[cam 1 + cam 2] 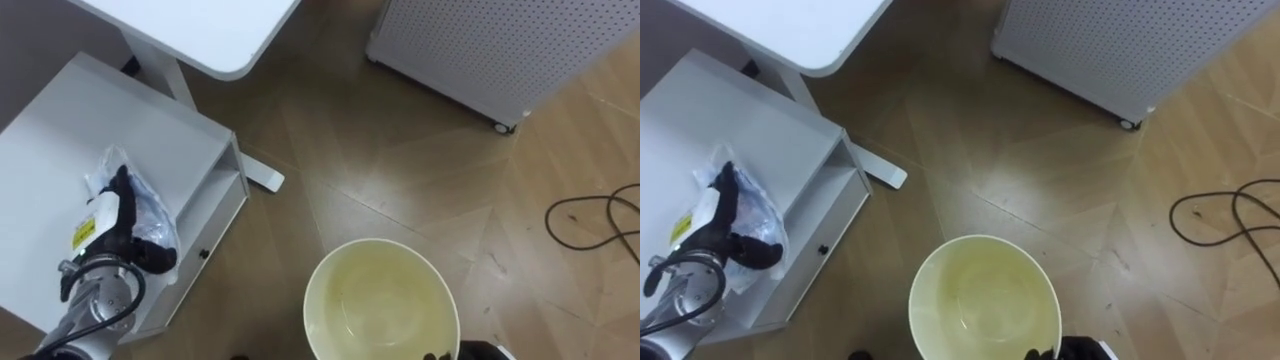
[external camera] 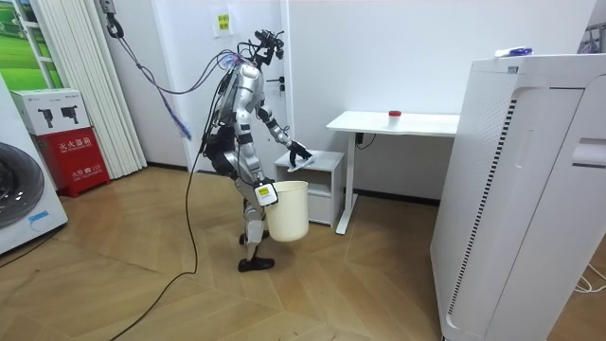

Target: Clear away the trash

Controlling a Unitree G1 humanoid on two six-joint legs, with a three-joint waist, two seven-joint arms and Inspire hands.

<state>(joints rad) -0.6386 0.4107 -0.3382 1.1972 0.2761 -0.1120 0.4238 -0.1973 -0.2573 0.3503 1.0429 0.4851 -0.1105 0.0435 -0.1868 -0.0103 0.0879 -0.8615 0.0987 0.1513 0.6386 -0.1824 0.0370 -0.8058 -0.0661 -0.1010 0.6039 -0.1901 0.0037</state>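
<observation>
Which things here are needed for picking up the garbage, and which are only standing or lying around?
For the job:
- bag, under the left hand
- bin, carried by the right hand

Only around:
- cabinet under the bag
- desk
- white unit
- cable on the floor
- washer
- red box

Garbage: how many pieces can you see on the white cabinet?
1: a crumpled plastic wrapper on the cabinet top, under the left hand. The bucket in the right hand holds none.
</observation>
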